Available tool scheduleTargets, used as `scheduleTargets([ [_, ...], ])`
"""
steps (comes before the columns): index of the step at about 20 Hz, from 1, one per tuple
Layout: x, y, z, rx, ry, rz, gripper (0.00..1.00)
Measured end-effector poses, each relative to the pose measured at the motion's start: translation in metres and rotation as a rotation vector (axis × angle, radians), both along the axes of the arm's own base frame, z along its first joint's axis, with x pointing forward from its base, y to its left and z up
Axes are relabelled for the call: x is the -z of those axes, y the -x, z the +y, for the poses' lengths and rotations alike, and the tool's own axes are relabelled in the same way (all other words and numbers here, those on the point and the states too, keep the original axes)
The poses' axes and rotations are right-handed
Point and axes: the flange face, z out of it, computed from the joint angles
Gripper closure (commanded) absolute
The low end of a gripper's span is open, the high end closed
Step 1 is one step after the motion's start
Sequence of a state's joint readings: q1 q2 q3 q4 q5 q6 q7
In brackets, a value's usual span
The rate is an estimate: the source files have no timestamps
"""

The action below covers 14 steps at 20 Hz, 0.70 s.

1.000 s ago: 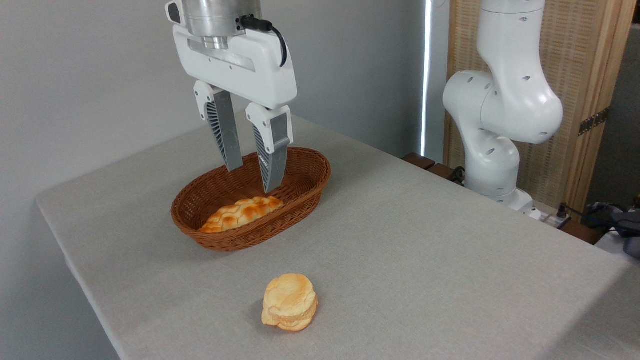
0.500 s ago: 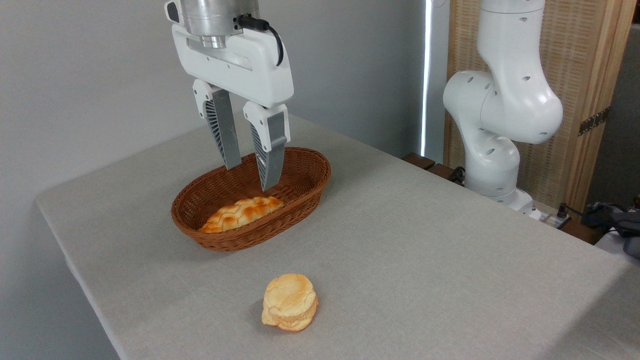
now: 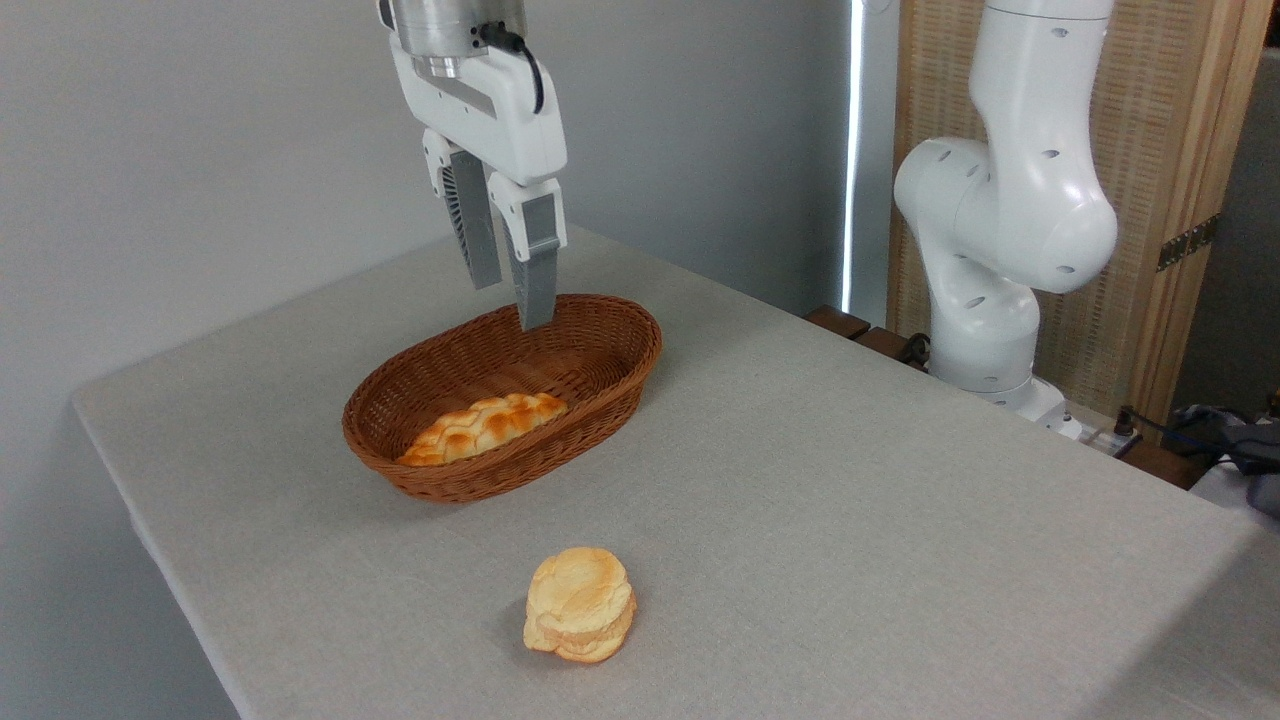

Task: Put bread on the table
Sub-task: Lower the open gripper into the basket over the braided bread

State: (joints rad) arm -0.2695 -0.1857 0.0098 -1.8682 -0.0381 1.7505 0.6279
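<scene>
Braided bread loaf [image 3: 485,427] lies in the brown wicker basket [image 3: 610,350], left of frame centre, against the near wall; long axis runs lower left to upper right, one pointed end toward the basket's lower-left end; gripper [image 3: 509,300] hangs above the basket's far rim, upper centre-left of the frame, fingers pointing down, jaws parted with nothing between; round layered bun [image 3: 581,604] sits on the grey-clothed table [image 3: 850,480], lower centre, well apart from the basket.
</scene>
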Motion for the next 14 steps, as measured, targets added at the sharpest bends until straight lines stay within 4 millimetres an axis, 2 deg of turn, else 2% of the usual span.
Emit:
scheduleTargets([
  [3, 0.034, 0.009, -0.037, -0.027, 0.032, -0.072, 0.00],
  [6, 0.070, 0.016, -0.056, -0.021, 0.044, -0.092, 0.00],
  [9, 0.086, 0.019, -0.055, -0.018, 0.037, -0.082, 0.00],
  [14, 0.094, 0.016, -0.049, -0.010, 0.005, -0.108, 0.00],
])
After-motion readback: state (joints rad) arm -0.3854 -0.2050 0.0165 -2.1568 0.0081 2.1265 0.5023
